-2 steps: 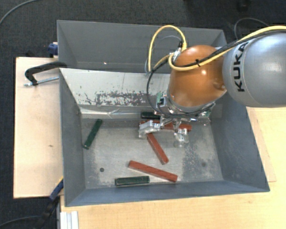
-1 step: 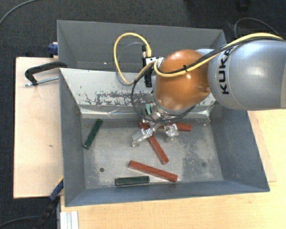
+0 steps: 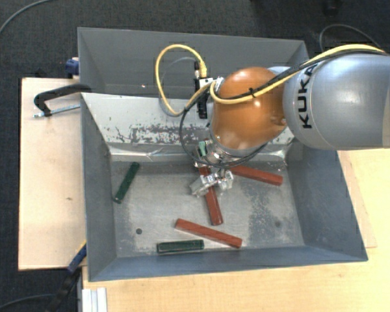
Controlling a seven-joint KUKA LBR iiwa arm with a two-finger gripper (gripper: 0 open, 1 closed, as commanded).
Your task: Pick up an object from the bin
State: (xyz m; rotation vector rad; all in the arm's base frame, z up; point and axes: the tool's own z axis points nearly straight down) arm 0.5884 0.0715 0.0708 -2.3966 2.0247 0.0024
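Here's the grey bin (image 3: 94, 174), and nothing is out of it yet: every piece in view lies flat on the floor, so the pick is not done. The big silver arm (image 3: 351, 103) reaches in from the right of the frame, and its orange cover (image 3: 247, 116) hangs over the bin's upper middle.

On the floor there is a long red-brown bar (image 3: 208, 233) at lower centre, with a dark green bar (image 3: 180, 246) just beside it along the bottom wall. Another red-brown bar (image 3: 260, 175) sits right of centre, partly under the cover. A second green bar (image 3: 125, 182) lies well apart at the left.

The one to watch is the short red-brown bar (image 3: 214, 212), dead centre and pointing down-frame. The pincer (image 3: 211, 182) is low in the bin, right at that bar's upper end, and seems to meet it. Open or clamped? I cannot tell (the metal there is a tangle of glints).

My read: the approach looks done, while the grasp and the lift are left.
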